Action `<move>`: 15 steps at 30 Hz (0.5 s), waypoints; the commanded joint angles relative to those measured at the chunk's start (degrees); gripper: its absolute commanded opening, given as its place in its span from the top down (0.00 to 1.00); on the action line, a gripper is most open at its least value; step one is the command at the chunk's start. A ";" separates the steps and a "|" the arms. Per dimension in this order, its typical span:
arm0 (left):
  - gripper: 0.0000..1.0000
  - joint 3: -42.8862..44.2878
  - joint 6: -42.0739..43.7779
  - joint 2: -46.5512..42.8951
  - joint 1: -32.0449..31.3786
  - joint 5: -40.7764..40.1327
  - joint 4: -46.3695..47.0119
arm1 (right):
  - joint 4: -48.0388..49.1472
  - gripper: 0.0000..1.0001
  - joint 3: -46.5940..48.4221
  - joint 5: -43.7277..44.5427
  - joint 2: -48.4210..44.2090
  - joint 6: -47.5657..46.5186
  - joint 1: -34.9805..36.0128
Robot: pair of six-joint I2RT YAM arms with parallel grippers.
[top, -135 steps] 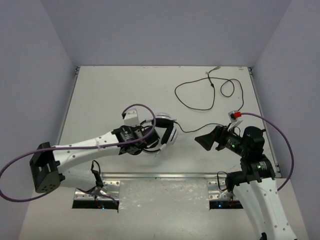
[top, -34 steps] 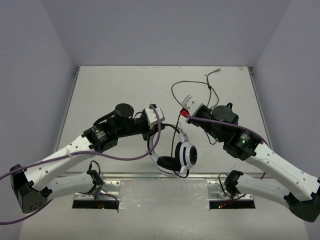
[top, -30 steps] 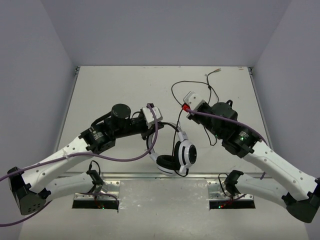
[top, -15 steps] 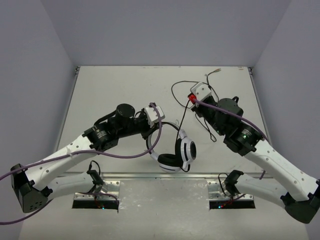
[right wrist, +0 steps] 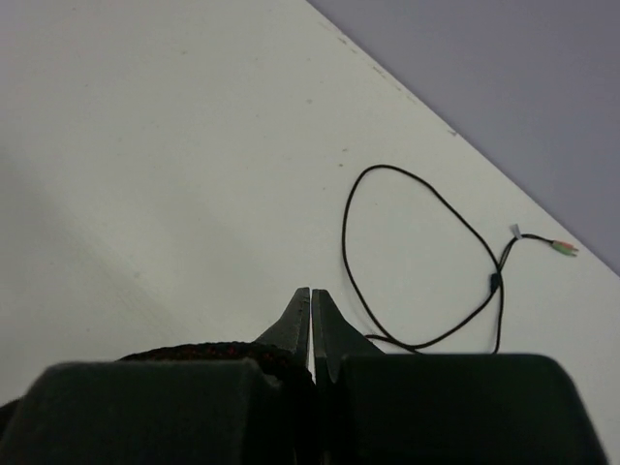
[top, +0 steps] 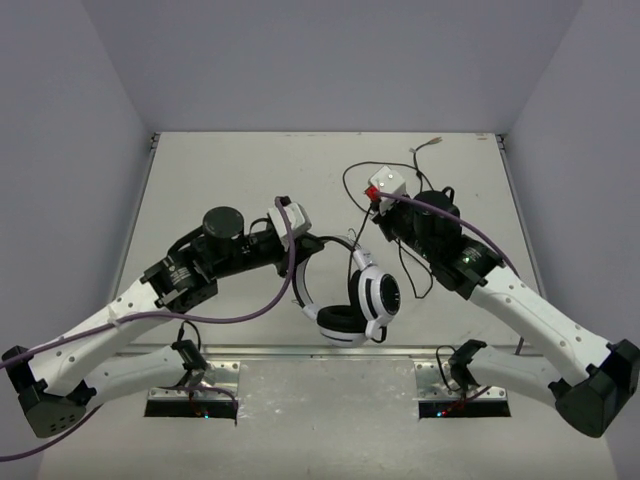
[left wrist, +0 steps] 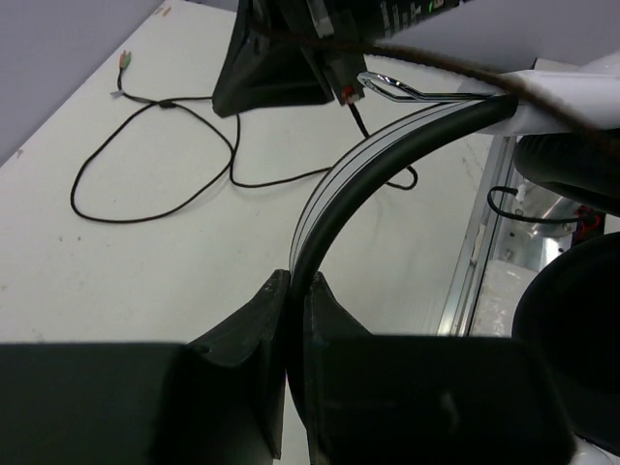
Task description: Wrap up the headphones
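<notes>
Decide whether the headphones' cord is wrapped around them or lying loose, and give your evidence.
Loose: the cord lies in an open loop on the table, and the headband in the left gripper is bare.

Headphones (top: 372, 298) hang over the tabletop's (top: 220, 180) near edge, centre, between the two arms. Left fingers (left wrist: 254, 325) pinch the headband (left wrist: 387, 155) from the left. Right fingers (right wrist: 294, 327), closed, sit behind-right of it. Cord (right wrist: 345, 242) loops on the tabletop behind, toward the far right corner.
</notes>
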 commanded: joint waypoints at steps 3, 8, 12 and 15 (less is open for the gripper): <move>1.00 6.42 -6.89 -3.31 -0.44 -2.51 8.62 | 3.85 0.99 -2.72 -6.72 2.17 6.70 -1.39; 1.00 10.88 -14.34 -2.88 -0.44 -9.98 10.04 | 5.27 0.99 -4.66 -15.77 4.01 12.41 -1.74; 1.00 13.36 -19.89 -2.61 -0.44 -20.69 10.12 | 9.73 0.98 -8.07 -17.71 2.53 15.84 -1.83; 1.00 14.85 -22.63 -3.66 -0.44 -24.66 11.96 | 18.34 0.85 -15.79 -26.75 0.50 18.21 -2.18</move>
